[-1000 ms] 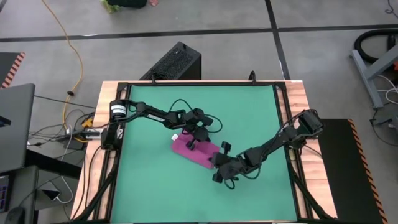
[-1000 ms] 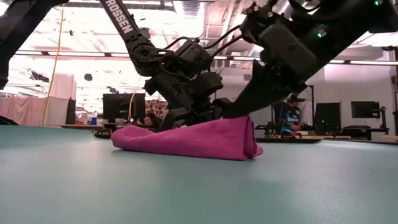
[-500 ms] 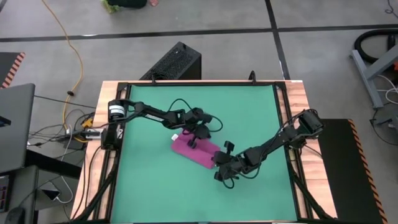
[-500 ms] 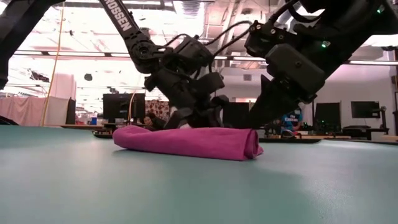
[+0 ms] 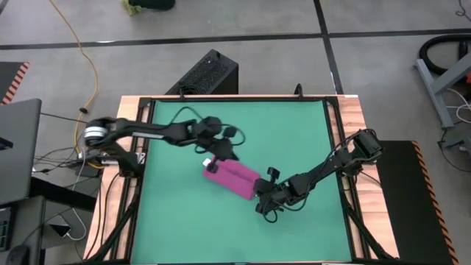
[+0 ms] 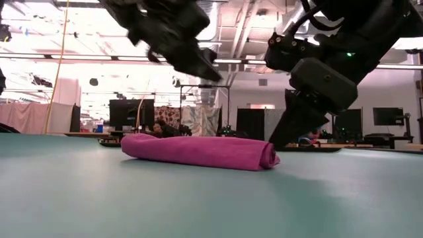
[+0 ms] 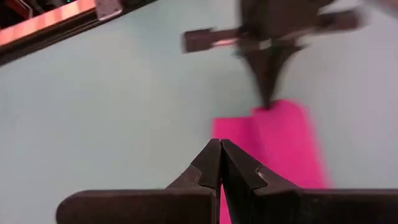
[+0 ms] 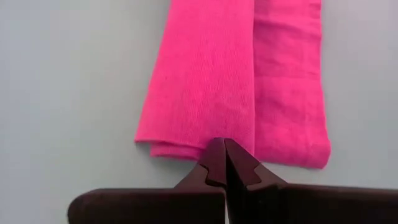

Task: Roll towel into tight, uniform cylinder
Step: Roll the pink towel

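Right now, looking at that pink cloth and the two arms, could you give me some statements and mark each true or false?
1. The towel lies rolled on the green mat. True.
2. The left tool grips the towel. False: it is lifted above the towel, shut, holding nothing.
3. The right tool has its tips shut at one end of the towel. True.
4. The towel hangs in the air. False: it rests on the mat.
5. A second cloth lies nearby. False: only one shows.
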`<action>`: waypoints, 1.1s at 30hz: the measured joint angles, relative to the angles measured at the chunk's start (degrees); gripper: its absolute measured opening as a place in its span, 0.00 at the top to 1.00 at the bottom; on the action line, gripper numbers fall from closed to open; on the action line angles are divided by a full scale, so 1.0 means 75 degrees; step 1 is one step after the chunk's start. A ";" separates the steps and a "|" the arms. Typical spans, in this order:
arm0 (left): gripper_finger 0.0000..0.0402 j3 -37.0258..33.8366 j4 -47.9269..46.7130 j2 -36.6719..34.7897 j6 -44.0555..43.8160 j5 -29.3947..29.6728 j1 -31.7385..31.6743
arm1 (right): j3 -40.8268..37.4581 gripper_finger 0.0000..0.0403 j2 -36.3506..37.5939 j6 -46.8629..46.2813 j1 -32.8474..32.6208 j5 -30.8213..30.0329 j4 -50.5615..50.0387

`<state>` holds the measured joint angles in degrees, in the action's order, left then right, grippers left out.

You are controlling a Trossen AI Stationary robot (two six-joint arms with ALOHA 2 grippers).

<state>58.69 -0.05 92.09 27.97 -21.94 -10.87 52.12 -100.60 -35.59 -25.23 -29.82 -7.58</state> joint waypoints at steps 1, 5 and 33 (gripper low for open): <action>1.00 -0.0239 0.0007 -0.0304 -0.0208 -0.0035 0.0056 | 0.0000 0.98 0.0000 0.0000 0.0000 0.0006 -0.0052; 1.00 -0.1564 0.0439 -0.1552 -0.0624 0.0094 0.0322 | 0.0000 0.98 -0.0094 -0.0002 0.0005 0.0208 -0.0160; 1.00 -0.5394 0.4082 -0.3366 -0.2312 0.2861 0.0690 | -0.0003 0.98 -0.0283 0.0855 -0.0522 -0.1691 0.2368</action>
<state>18.24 30.57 66.85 10.63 -0.48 -5.69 52.10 -102.72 -29.18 -29.15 -42.51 10.18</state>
